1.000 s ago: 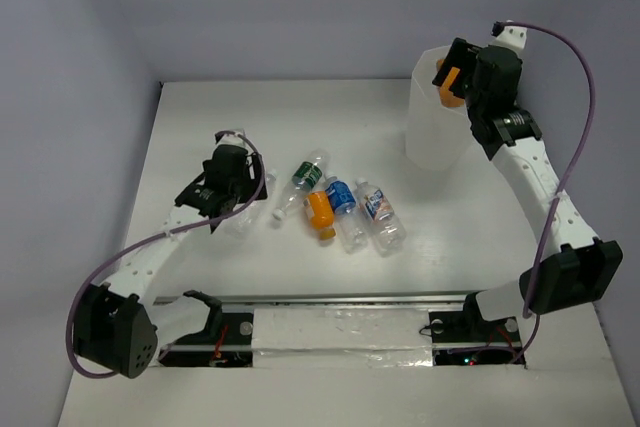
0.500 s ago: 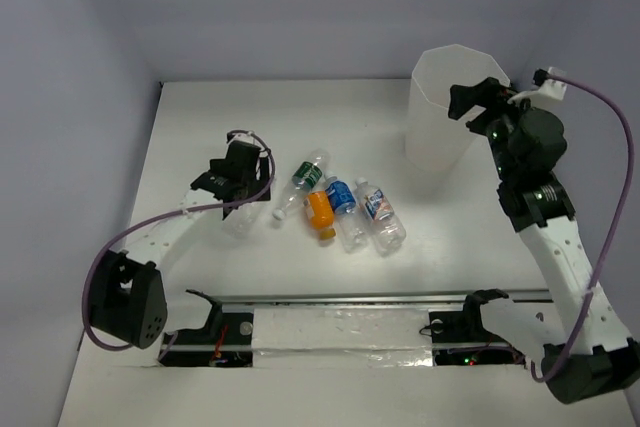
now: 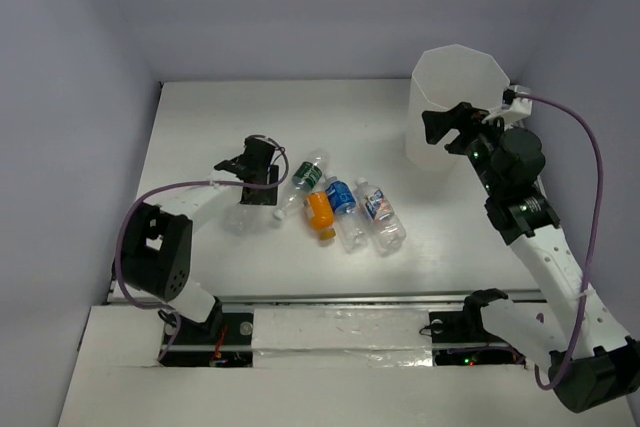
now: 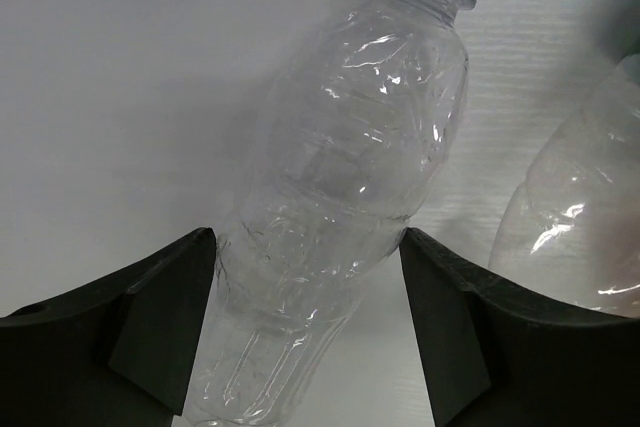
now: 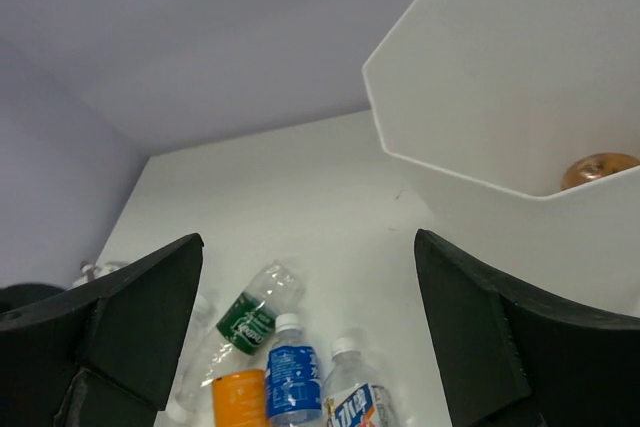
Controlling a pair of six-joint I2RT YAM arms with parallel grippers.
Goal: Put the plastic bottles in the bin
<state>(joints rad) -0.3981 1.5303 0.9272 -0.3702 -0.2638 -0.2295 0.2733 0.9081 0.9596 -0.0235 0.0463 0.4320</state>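
Note:
A clear unlabelled bottle (image 4: 340, 177) with a white cap lies on the white table between the fingers of my left gripper (image 4: 305, 237), which is open and straddles its lower half. From above, this gripper (image 3: 258, 179) sits over that bottle (image 3: 238, 219). To the right lie a green-labelled bottle (image 3: 308, 175), an orange one (image 3: 321, 212), a blue-labelled one (image 3: 342, 197) and a white-red one (image 3: 378, 209). My right gripper (image 3: 443, 127) is open and empty in front of the tall white bin (image 3: 455, 77). An orange bottle (image 5: 598, 169) lies inside the bin (image 5: 480, 97).
Part of another clear bottle (image 4: 570, 217) lies close to the right of my left gripper's right finger. The right wrist view looks past the open right gripper (image 5: 308, 237) at the bottle cluster (image 5: 295, 382). Grey walls close the table's back and sides.
The right gripper held an orange bottle over the bin; it has let go, pulled back and down, and is now empty. The left gripper has moved right, towards the bottle cluster.

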